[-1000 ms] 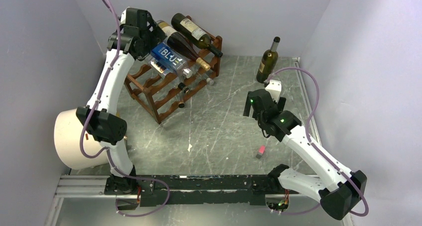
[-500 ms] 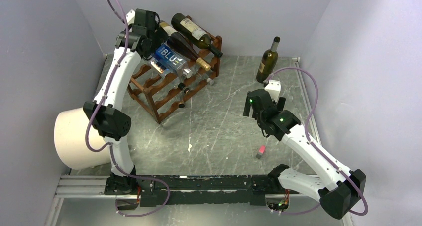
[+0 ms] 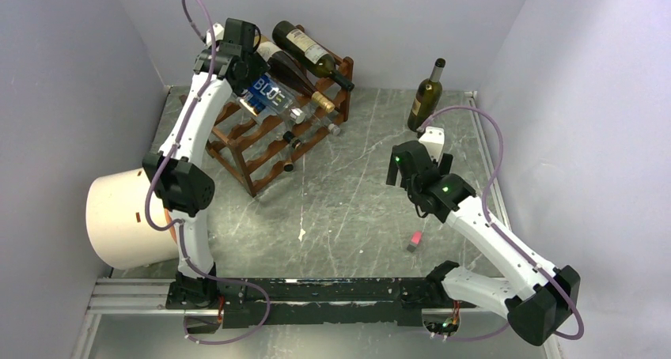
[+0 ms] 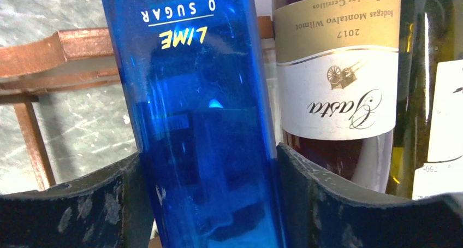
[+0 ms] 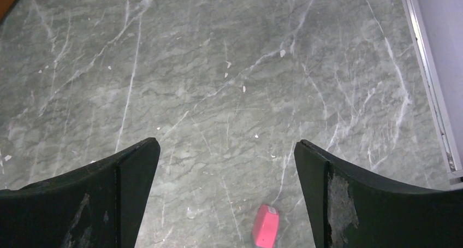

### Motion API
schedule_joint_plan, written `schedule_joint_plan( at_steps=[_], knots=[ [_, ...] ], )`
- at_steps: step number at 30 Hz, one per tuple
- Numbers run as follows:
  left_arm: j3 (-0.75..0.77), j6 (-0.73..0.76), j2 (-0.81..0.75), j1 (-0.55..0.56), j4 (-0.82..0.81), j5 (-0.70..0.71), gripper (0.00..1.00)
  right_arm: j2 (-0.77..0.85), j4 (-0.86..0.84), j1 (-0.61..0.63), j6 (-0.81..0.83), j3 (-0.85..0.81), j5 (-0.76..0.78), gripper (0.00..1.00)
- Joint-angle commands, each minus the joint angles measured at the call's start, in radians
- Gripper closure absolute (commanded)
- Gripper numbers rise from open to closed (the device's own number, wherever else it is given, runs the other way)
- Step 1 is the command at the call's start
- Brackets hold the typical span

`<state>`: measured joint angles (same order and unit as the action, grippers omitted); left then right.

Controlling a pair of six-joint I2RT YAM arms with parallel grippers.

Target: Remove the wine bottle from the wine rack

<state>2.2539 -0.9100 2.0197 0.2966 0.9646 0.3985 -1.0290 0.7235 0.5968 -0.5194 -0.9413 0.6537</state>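
Blue bottle [image 3: 271,96], marked BLUE on its side and "LIME 0 SUGAR" near its base, lies on the top tier of the wine rack [image 3: 253,149], with its neck slanting out toward the middle of the table [image 3: 356,209]. The left gripper [image 4: 208,156] is clamped on it: in the left wrist view both dark fingers press flat against the sides of the blue glass. The left arm rises from its base at the near left, bends at an elbow above the white tub [image 3: 119,221], then stretches long and nearly straight to the far left corner of the rack, its wrist bent over the bottle's base end. Just beside the blue bottle rests a wine bottle with a cream label [image 4: 338,78], and another dark bottle [image 3: 312,52] lies across the rack's far side.

The right gripper [image 5: 226,144] hangs over bare marble with its fingers spread wide, gripping nothing. Its arm reaches from the near right corner toward the table's middle, camera facing down. A small pink object [image 5: 266,226] lies below it, and a green bottle [image 3: 426,98] stands upright farther off.
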Motion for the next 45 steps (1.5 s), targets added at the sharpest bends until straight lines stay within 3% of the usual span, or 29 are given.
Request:
schedule_joint_plan(
  at_steps=[1, 6, 15, 18, 22, 26, 30, 34, 38, 41, 45],
  knots=[
    [-0.021, -0.015, -0.041, 0.013, -0.036, -0.005, 0.31, -0.006, -0.009, 0.003, -0.001, -0.011, 0.028, 0.0],
    [-0.093, -0.034, -0.148, 0.012, -0.087, 0.007, 0.54, -0.002, -0.015, 0.003, 0.004, -0.007, 0.025, 0.0],
    [-0.255, -0.035, -0.36, -0.006, -0.203, -0.04, 0.82, -0.005, -0.011, 0.013, 0.054, -0.014, 0.009, 0.0],
    [-0.311, -0.018, -0.436, -0.022, -0.242, -0.082, 0.92, -0.003, -0.008, 0.017, 0.105, -0.02, -0.065, 0.0],
    [-0.439, 0.011, -0.566, -0.058, -0.351, -0.214, 0.93, 0.068, -0.072, 0.019, 0.188, 0.013, -0.217, 0.0],
    [-0.557, 0.083, -0.661, -0.091, -0.507, -0.505, 0.93, 0.179, -0.158, 0.02, 0.242, 0.053, -0.316, 0.0],
    [-0.578, 0.15, -0.685, -0.094, -0.546, -0.745, 0.93, 0.199, -0.187, 0.018, 0.264, 0.033, -0.378, 0.0],
    [-0.653, 0.11, -0.723, -0.094, -0.637, -0.983, 0.93, 0.253, -0.335, 0.021, 0.331, 0.02, -0.563, 0.0],
    [-0.771, 0.031, -0.763, -0.091, -0.842, -1.178, 0.93, 0.208, -0.421, 0.023, 0.4, -0.044, -0.735, 0.0],
    [-0.741, 0.086, -0.737, -0.083, -0.773, -1.242, 0.93, 0.122, -0.436, 0.042, 0.454, -0.158, -0.882, 0.0],
    [-0.646, 0.258, -0.698, -0.035, -0.521, -1.139, 0.93, 0.066, -0.47, 0.119, 0.55, -0.256, -0.937, 0.0]
  ],
)
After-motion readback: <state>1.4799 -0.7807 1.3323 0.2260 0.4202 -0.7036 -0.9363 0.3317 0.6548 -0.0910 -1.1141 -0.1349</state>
